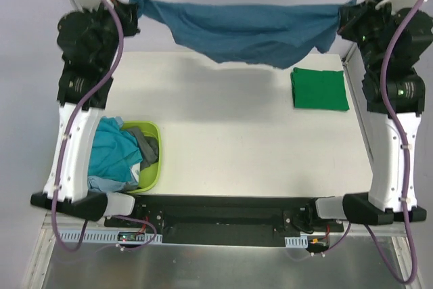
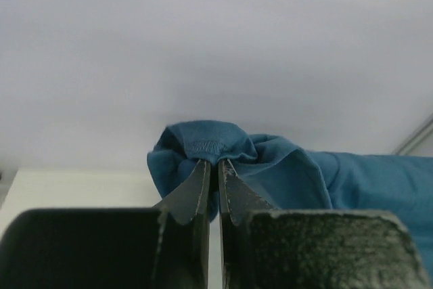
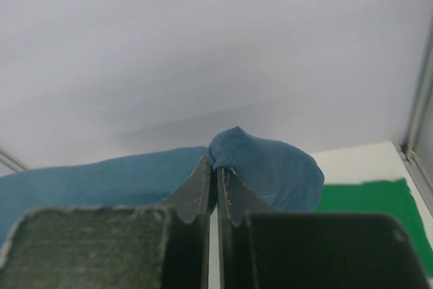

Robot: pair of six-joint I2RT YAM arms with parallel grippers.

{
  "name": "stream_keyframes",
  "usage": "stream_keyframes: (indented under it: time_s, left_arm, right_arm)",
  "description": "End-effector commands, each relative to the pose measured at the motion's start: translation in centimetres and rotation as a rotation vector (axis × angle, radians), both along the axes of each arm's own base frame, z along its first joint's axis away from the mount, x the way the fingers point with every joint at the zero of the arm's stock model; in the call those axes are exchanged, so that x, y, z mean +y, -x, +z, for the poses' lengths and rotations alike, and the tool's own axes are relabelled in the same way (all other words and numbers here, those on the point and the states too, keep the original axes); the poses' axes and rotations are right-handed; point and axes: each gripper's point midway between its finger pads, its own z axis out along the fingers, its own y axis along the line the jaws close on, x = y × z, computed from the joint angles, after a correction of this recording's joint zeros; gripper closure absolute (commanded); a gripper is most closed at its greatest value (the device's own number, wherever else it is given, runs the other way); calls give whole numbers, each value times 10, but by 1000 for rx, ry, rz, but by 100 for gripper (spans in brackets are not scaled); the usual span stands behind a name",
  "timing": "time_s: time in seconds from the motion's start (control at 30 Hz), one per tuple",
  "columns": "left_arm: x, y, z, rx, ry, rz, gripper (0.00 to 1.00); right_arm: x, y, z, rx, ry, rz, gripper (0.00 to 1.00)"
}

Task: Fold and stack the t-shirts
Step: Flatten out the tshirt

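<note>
The left gripper [image 2: 212, 167] and right gripper [image 3: 215, 170] each pinched a bunched end of the teal-blue t-shirt [image 1: 250, 32], strung above the far edge of the table [image 1: 223, 147]; such shallow bites might slip under tension, dropping it

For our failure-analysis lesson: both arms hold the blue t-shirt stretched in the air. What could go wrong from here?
The left gripper and right gripper each pinch only a small bunch of the blue t-shirt; pulling apart could slip it free. Its sagging edge hangs near the folded green t-shirt, so lowering it might drag or cover that one.
</note>
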Motion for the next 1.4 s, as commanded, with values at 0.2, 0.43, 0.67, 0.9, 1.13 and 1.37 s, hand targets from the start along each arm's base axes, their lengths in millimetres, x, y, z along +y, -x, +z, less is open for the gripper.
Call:
stream_keyframes:
  time_s: [0.2, 0.43, 0.67, 0.9, 1.13, 1.37]
  left_arm:
    - [-36, 88, -302, 599, 176, -142, 100]
    - [-131, 182, -419, 934, 119, -406, 100]
    - [-195, 270, -472, 1162, 4, -621, 100]
    - [-282, 316, -454, 1097, -242, -978, 84]
    - [-313, 322, -415, 934, -297, -1147, 10]
    - [-236, 243, -382, 708, -337, -695, 1]
  right_arm:
    - [-59, -10, -228, 490, 290, -166, 99]
    - [-95, -8, -368, 906, 87, -268, 95]
    - [-140, 17, -435, 1212, 156, -481, 92]
    - [-171, -11, -418, 1171, 206, -584, 89]
    - [-178, -11, -386, 1181, 237, -612, 36]
    - [-138, 40, -381, 1132, 68, -515, 4]
